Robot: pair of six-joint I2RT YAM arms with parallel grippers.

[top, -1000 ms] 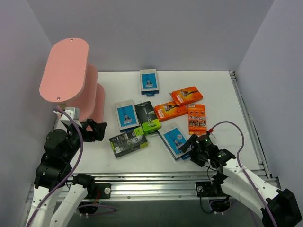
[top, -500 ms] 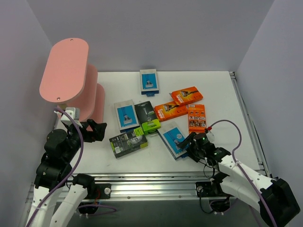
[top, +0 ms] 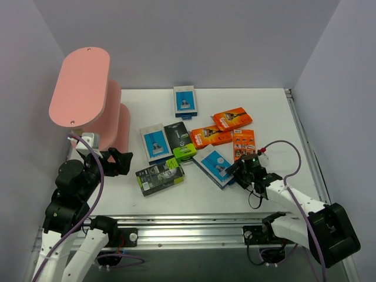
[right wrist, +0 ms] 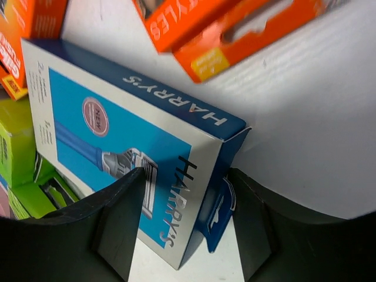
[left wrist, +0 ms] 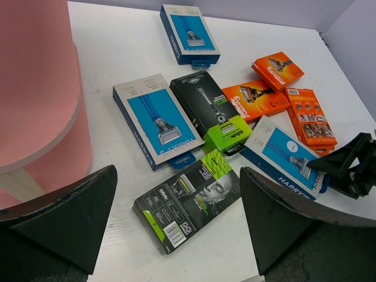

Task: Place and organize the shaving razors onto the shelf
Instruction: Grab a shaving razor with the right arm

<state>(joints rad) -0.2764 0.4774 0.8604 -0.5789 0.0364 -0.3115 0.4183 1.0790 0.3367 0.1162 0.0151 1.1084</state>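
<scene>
The shaving razors lie spread over the white table. The pink shelf (top: 82, 88) stands at the far left with bare boards. My right gripper (top: 239, 169) straddles the near end of a blue-and-grey pack (top: 214, 164) (right wrist: 117, 135), its jaws half closed with the pack's corner between them (right wrist: 187, 176); no firm clamp shows. Two more blue-and-grey packs (top: 185, 101) (top: 154, 141), two black-and-lime packs (top: 179, 136) (top: 160, 176) and three orange packs (top: 232, 118) (top: 210, 136) (top: 244, 144) lie flat. My left gripper (top: 120, 161) (left wrist: 178, 170) hovers open beside the shelf's foot, holding nothing.
Grey walls close in the table at the back and both sides. A metal rail (top: 305, 141) runs along the right edge. The right arm's cable (top: 282, 144) loops over the table near the orange packs.
The right gripper moved up the table and narrowed around the blue-and-grey pack's end, shoving it up-left; the neighbouring black and blue packs shifted slightly too. The left arm stayed still.
</scene>
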